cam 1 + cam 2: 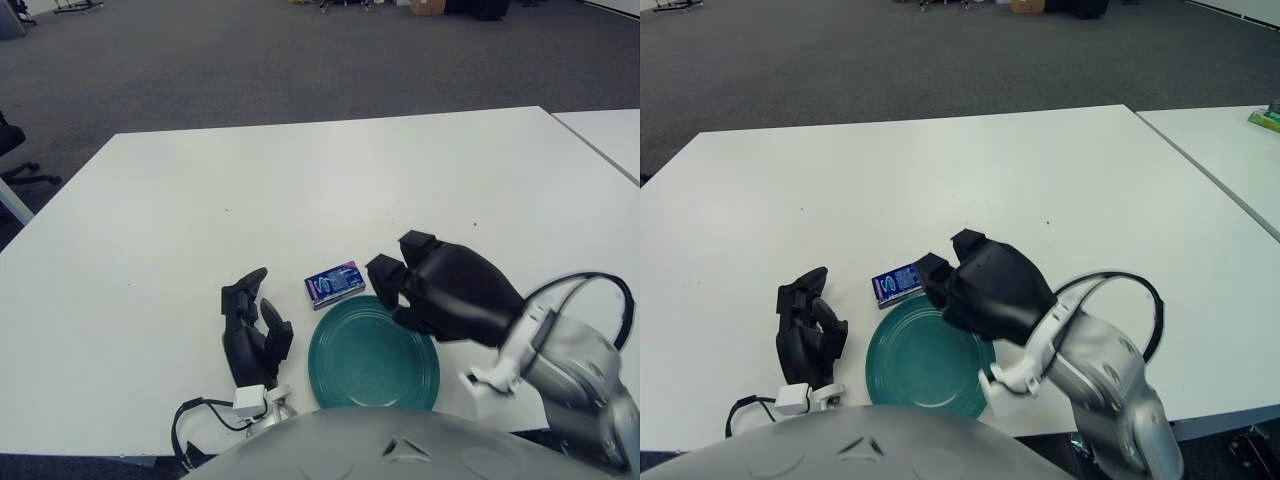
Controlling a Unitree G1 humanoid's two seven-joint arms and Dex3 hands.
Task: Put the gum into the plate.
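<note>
A small blue gum pack [335, 283] lies flat on the white table, just beyond the far-left rim of a teal plate [350, 372]. My right hand [395, 275] hovers over the plate's right side, its black fingers pointing left toward the pack with a short gap between them; it holds nothing. My left hand [252, 325] shows to the left of the plate, fingers relaxed and empty. In the right eye view the gum pack [898, 283] sits right beside the right hand's fingertips [932, 271].
The white table [300, 190] stretches far ahead and to both sides. A second white table [610, 130] stands at the right, separated by a narrow gap. A cable [200, 420] loops near the table's front edge under my left hand.
</note>
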